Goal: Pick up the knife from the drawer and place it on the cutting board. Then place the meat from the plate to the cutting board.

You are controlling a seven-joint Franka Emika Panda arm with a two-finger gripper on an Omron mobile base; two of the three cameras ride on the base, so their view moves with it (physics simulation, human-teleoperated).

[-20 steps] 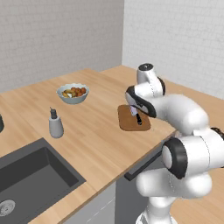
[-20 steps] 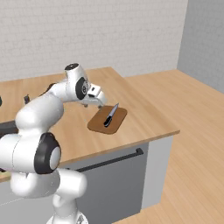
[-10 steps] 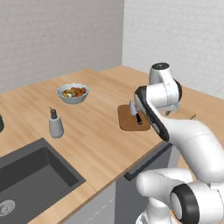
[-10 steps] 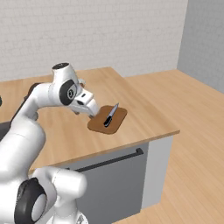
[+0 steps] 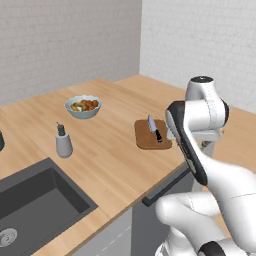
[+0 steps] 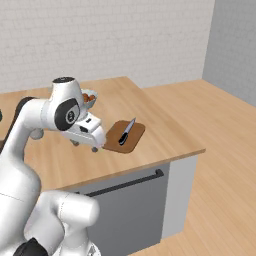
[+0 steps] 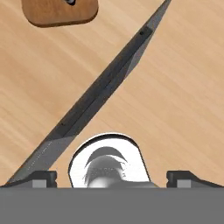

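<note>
The light wooden worktop [image 5: 115, 150] is seen carrying everything, with one dark sink [image 5: 35, 200] sunk into its near left part. One brown cutting board [image 5: 152, 134] is laid flat near the worktop's front edge, above the grey drawer front [image 6: 125, 200] with its dark handle bar. One grey bowl [image 5: 83, 106] of mixed orange-red food is set well behind the board, and one small grey dispenser bottle [image 5: 63, 141] is stood between bowl and sink. One knife [image 5: 154, 129] is laid on the cutting board, all but the blade tip within its outline; its long axis is run front to back across the board, with the silvery blade pointed away toward the back wall and the black handle turned toward the front edge. The claw [image 7: 112, 177] is held released, its two dark tips spread wide and nothing gripped between them, above the worktop edge just beside the board.
</note>
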